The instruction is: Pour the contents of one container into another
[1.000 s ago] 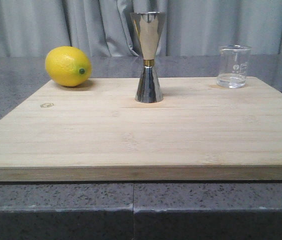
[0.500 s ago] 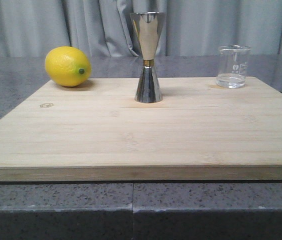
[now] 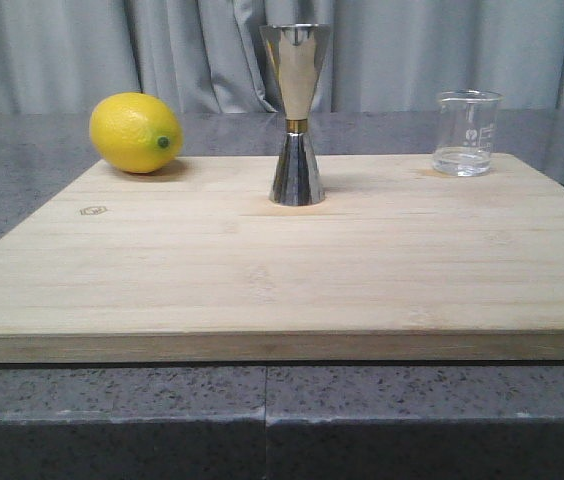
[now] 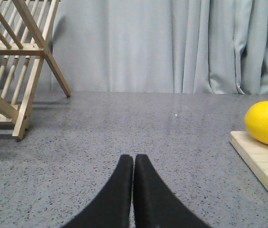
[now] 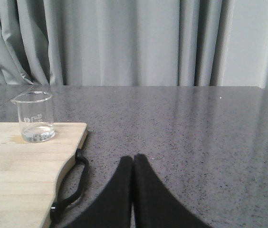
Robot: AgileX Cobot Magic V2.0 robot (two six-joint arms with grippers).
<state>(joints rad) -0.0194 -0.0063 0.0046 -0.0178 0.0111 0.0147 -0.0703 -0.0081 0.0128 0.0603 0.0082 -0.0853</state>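
The glass beaker [image 3: 468, 133] stands upright near the far right corner of the wooden board [image 3: 282, 270], with a shallow layer of clear liquid at its bottom. The steel jigger [image 3: 296, 114] stands upright at the middle of the board's far side, well apart from the beaker; what is in its upper cup cannot be told. A lemon [image 3: 136, 132] lies at the board's far left corner.

The right gripper [image 5: 133, 164] is closed with its black fingers [image 5: 146, 190] pressed together and nothing between them; it hangs over the grey counter [image 5: 196, 137], off the board's right edge, the beaker ahead of it and to its left. The left gripper [image 4: 133, 164] is likewise closed and empty, over the counter off the board's left edge, with the lemon ahead to its right and a wooden rack [image 4: 10, 61] ahead to its left
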